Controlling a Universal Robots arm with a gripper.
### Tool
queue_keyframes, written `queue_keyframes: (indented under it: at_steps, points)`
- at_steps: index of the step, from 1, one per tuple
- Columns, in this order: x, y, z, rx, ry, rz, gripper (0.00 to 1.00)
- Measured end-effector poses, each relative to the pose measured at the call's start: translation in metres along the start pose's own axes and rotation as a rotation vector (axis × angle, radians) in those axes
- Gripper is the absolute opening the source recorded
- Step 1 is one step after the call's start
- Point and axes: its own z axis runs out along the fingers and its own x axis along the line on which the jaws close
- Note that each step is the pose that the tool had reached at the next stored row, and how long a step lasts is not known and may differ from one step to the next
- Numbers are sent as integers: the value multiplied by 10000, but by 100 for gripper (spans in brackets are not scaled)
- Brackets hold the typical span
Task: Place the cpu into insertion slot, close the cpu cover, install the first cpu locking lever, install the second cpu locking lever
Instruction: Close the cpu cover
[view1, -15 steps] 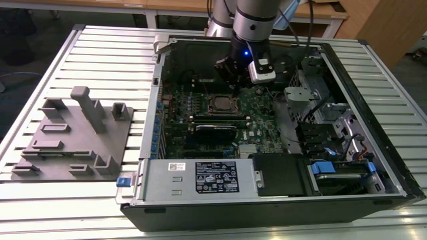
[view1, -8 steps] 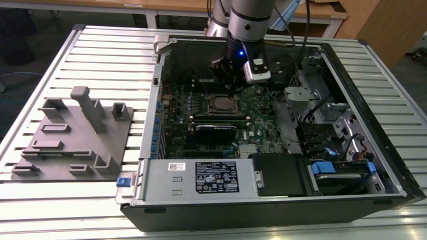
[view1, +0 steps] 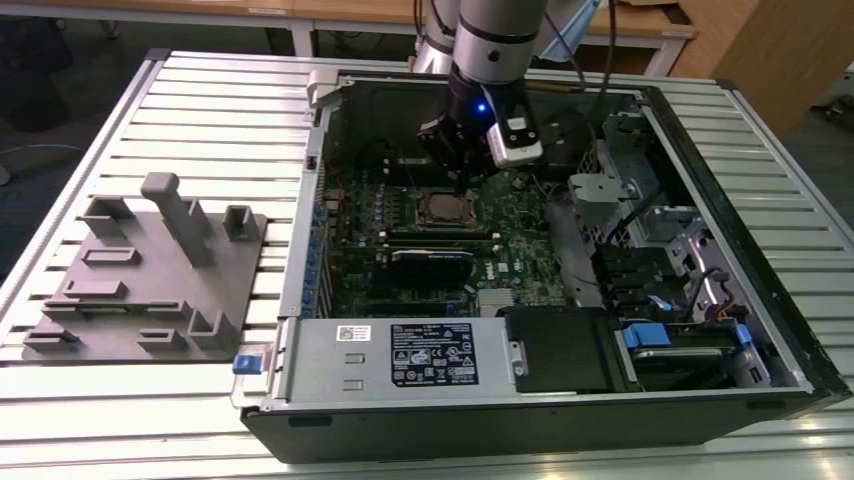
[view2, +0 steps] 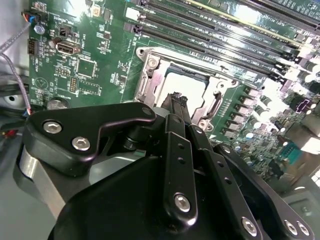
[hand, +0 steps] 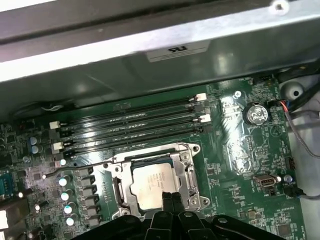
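**Spotter:** Your gripper (hand: 169, 201) has its two fingers pinched together with nothing between them. The tips sit over one edge of the cpu (hand: 154, 184).

**Operator:** So where's the chip?

**Spotter:** It's seated flat in the insertion slot (hand: 119, 189) on the green motherboard (hand: 235, 150), silver top up. In both wrist views the cpu cover (hand: 184, 167) looks folded down around it, with the chip showing through the window.

**Operator:** Why pinched, if there's nothing to carry?

**Spotter:** My guess is that closed fingers give you a narrow, stiff point. That suits pressing on thin metal in a tight spot just beside the memory slots (hand: 130, 120). In the exterior view you also reach almost straight down into the open computer case (view1: 707, 170), which likely keeps the arm off its walls.

**Operator:** And the levers?

**Spotter:** One thin wire lever (hand: 80, 169) runs out from the socket's corner, above the row of capacitors (hand: 64, 182). It looks free rather than hooked, but I can't be sure. I also can't tell whether your tips touch the cover or hover just above it.
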Motion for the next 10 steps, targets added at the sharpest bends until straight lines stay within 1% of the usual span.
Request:
queue_keyframes:
  at_steps: [6, 7, 10]
  points:
    - [33, -9, 20, 4, -18, -222, 11]
    - [38, -10, 21, -5, -32, -234, 11]
    - [46, -13, 26, -71, -104, -303, 11]
